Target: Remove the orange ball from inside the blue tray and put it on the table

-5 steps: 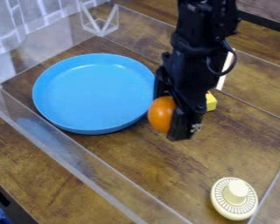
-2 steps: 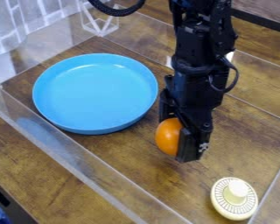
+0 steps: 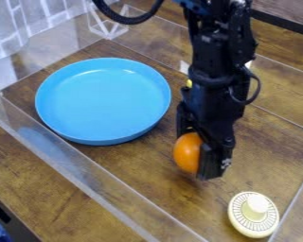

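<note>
The orange ball sits between the black fingers of my gripper, which points straight down and is shut on it. Ball and gripper are low over the dark wooden table, just right of the blue tray's near-right rim and outside it. The blue tray lies at the left with nothing in it. I cannot tell whether the ball touches the wood. One finger shows to the right of the ball.
A small cream ribbed disc lies at the front right. Clear acrylic walls run along the left and near sides of the table. The arm's black body rises above the gripper.
The gripper has carried the orange ball down and toward the front right, from beside the tray's rim to low over the bare wood. The tray and the disc have not moved.
</note>
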You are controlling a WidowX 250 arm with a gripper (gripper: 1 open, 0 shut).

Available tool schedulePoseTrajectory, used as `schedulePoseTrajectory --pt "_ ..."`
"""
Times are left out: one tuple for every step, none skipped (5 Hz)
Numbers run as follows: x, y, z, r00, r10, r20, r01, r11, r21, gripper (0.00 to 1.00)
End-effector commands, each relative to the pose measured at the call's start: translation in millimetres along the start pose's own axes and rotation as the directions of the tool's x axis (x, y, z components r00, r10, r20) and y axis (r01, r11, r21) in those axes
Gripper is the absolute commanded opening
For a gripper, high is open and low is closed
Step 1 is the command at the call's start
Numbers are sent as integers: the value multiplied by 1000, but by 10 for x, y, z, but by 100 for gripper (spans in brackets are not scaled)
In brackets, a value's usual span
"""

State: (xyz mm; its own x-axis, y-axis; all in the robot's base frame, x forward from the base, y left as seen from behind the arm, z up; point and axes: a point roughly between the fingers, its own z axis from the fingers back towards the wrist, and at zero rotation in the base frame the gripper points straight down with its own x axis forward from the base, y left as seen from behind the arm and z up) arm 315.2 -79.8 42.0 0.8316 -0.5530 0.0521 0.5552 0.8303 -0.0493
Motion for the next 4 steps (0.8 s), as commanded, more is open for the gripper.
schedulePoseTrajectory --pt "93 -17 92 999 -7 48 7 1000 9 100" --pt "92 -1 119 999 -1 51 0 1000 10 100" --pt "79 23 143 999 4 47 -4 1000 13 0" --pt "85 68 215 999 3 44 -4 1000 25 0"
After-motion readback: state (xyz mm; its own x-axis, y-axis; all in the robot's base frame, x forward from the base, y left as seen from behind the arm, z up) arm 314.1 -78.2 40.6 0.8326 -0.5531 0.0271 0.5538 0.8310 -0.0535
